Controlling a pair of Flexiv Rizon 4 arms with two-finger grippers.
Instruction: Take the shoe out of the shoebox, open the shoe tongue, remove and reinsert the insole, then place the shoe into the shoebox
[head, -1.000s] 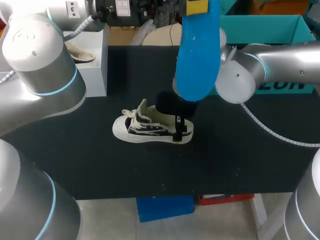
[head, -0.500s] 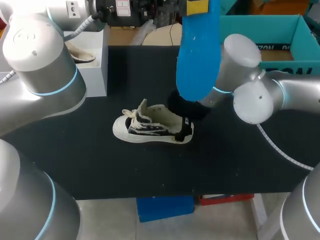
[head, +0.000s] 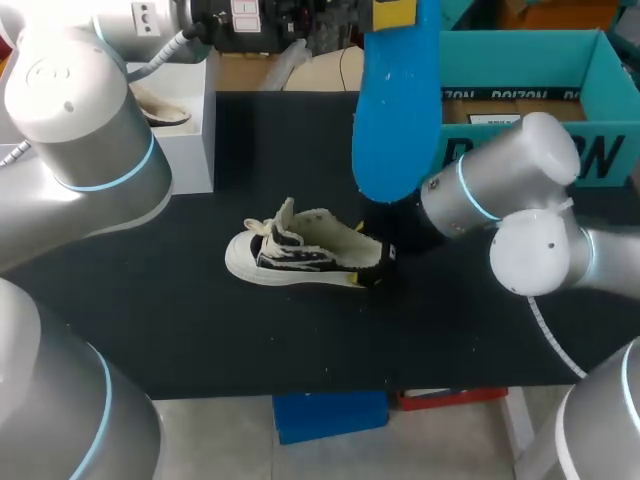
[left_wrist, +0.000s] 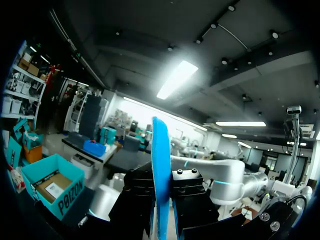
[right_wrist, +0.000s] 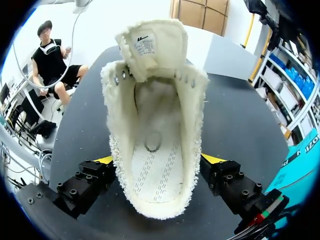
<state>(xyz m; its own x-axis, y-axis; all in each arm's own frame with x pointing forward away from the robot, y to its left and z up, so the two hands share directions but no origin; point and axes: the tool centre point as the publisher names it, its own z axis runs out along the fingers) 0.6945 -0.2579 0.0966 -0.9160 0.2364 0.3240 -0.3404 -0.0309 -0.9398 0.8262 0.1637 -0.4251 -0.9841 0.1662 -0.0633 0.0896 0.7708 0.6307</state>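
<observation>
A cream and black canvas shoe (head: 296, 254) lies on its sole on the black table (head: 460, 330), toe to the left, tongue (right_wrist: 150, 46) pulled up. My right gripper (head: 380, 268) is down at its heel, open, with the heel (right_wrist: 156, 175) between the yellow-tipped fingers (right_wrist: 102, 161). The inside of the shoe shows a cream stitched floor. My left gripper (left_wrist: 161, 220) is raised high and shut on a blue insole (head: 395, 110), which hangs edge-on between its black fingers (left_wrist: 190, 200). The teal shoebox (head: 590, 70) stands open at the back right.
A white box (head: 190, 130) with a pale object in it stands at the back left of the table. A flat cardboard piece (head: 505, 108) lies inside the shoebox. The left arm's large joint (head: 80, 110) hangs over the table's left side.
My right arm has swung back to the right, turning its gripper in place at the shoe's heel. The shoe, insole and left arm have stayed put.
</observation>
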